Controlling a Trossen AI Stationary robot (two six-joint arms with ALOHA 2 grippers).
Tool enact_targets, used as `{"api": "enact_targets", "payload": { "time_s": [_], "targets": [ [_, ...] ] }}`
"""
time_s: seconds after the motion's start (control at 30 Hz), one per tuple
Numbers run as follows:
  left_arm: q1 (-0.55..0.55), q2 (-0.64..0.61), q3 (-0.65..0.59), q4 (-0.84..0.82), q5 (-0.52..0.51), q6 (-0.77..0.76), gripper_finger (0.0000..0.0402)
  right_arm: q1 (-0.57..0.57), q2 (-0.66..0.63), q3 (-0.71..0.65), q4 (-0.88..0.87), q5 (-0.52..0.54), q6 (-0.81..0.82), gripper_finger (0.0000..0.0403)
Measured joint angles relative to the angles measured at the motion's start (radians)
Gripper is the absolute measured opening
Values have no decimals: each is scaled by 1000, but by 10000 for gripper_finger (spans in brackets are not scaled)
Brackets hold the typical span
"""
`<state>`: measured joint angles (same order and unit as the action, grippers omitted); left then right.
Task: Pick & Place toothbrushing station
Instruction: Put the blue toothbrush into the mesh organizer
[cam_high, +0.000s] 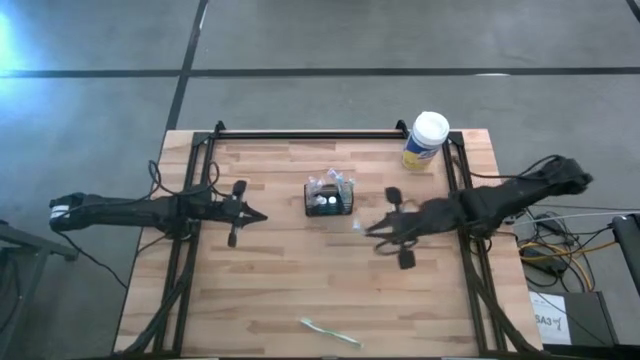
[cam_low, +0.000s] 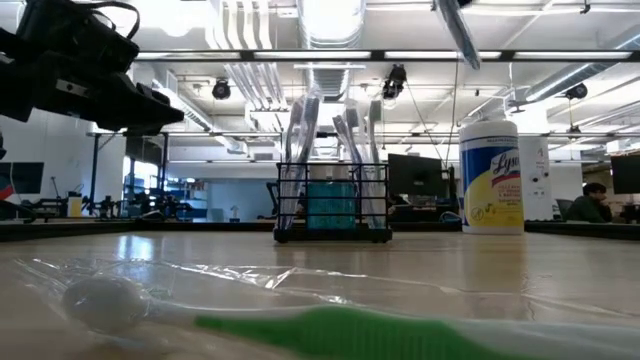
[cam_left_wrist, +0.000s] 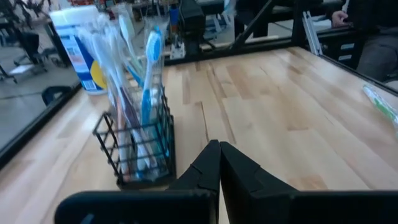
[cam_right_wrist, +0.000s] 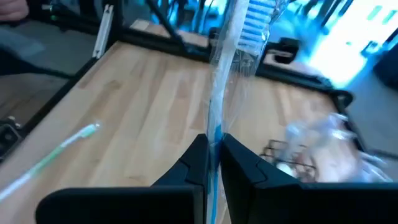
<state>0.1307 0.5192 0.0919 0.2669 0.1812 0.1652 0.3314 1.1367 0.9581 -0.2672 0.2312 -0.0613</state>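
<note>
Toothbrushing station (cam_high: 329, 198) sits mid bench (cam_high: 280, 290), full of brushes. Looks light, stiff wire, tippy (grab rim). Right gripper (cam_right_wrist: 212, 149) pinches wrapped blue toothbrush (cam_right_wrist: 239, 37). Left gripper (cam_left_wrist: 219, 163) closed, empty.

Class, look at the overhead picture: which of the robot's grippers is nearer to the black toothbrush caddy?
Right. The right gripper, holding a wrapped toothbrush, sits just beside the black toothbrush caddy on its right. The left gripper waits farther off on the caddy's left, with a wider stretch of bare table between.
</note>
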Motion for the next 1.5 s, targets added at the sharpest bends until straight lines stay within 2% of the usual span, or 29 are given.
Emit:
{"api": "enact_targets", "payload": {
  "time_s": [0.17,0.37,0.73,1.0,1.17,1.27,1.33,1.5],
  "targets": [
    [0,0,1,11,0,22,8,-12,-198,-267,198,-6,-23,20],
    [0,0,0,10,0,20,8,-15,-391,-518,428,-32,-26,20],
    [0,1,-1,-24,0,-65,7,-16,-694,-831,633,-75,-102,20],
    [0,1,-2,1,-11,-28,7,-15,-900,-930,637,-77,-107,21],
    [0,1,-2,1,-30,-27,7,-16,-982,-942,556,-76,-98,21],
    [0,1,-2,1,-30,-33,7,-16,-1002,-943,542,-67,-93,21],
    [0,1,-4,2,-30,-36,7,-16,-1003,-943,597,-28,-92,21],
    [0,1,-9,3,-30,-36,7,-31,-905,-869,675,27,-101,20]
  ]
}}
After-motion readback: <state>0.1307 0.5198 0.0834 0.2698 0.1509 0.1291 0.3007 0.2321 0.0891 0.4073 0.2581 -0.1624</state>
